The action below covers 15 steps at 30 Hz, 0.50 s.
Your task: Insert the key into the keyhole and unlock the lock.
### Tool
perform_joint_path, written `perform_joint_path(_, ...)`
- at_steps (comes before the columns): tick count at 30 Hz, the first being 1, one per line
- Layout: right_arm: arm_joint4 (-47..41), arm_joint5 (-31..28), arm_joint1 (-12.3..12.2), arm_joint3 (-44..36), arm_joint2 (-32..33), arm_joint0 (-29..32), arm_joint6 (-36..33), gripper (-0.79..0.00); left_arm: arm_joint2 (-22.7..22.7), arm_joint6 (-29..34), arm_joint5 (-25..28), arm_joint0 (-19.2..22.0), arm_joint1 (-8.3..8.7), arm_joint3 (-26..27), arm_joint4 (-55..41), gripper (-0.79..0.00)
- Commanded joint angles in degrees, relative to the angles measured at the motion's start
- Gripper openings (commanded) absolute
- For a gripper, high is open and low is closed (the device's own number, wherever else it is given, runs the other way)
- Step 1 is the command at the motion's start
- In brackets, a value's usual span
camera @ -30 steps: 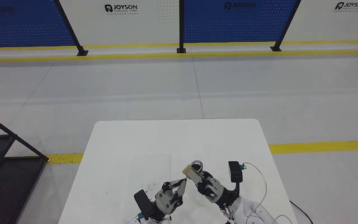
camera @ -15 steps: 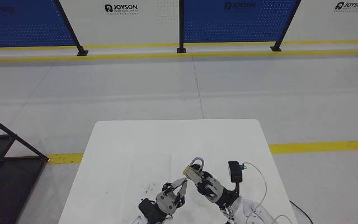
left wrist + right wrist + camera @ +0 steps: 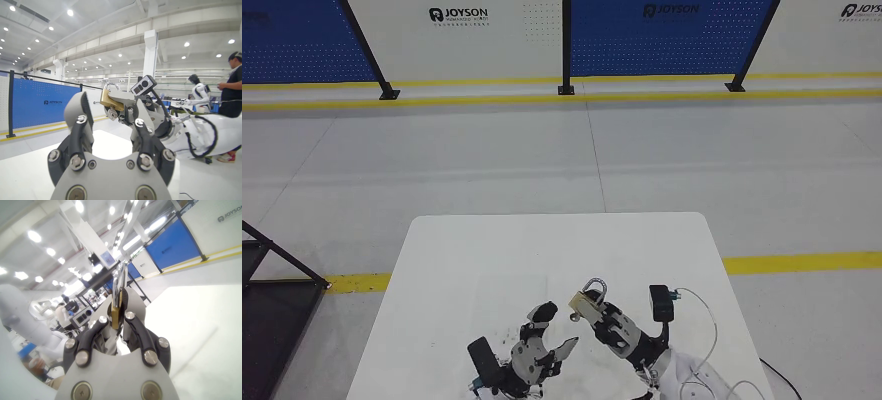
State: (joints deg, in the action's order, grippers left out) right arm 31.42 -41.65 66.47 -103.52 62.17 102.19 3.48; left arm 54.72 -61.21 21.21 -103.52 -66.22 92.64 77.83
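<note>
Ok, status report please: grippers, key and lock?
Left gripper: jaws open, empty, facing key. Right gripper: shut on padlock. Key sits in keyhole. Nothing between left jaws and key.

One padlock (image 3: 110, 101), one key (image 3: 113, 113), one table (image 3: 542, 250), two tools (image 3: 556, 329) (image 3: 118, 306).

Table (image 3: 542, 250): both grippers stand over its near half, the left gripper (image 3: 555, 330) to the left of the right gripper (image 3: 117, 300). The padlock (image 3: 588, 300) sits clamped between the right gripper's fingers, raised off the table, shackle end uppermost and pointing away from the robot. The key (image 3: 113, 113) sits in the keyhole at the padlock's lower end, facing the left gripper. The left gripper's fingers stand spread just beside the key, apart from it.
</note>
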Motion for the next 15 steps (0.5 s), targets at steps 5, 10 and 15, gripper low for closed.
perform_joint_path(5, -1.06, 7.38, 0.95, 4.29, -4.72, -5.27, -6.66, -0.785, 14.66, -0.16, 9.01, -8.48, 3.42, 3.57, -6.02, 0.000)
perform_joint_path(10, 0.36, 15.81, 3.00, 10.58, -12.82, -12.71, -13.67, -0.785, 26.33, -0.45, 9.72, -15.28, 5.10, 4.30, -9.84, 0.000)
perform_joint_path(15, 3.05, 24.21, 5.83, 17.73, -21.33, -19.20, -18.35, -0.785, 31.25, 0.86, 7.32, -16.63, 5.31, 1.98, -13.44, 0.000)
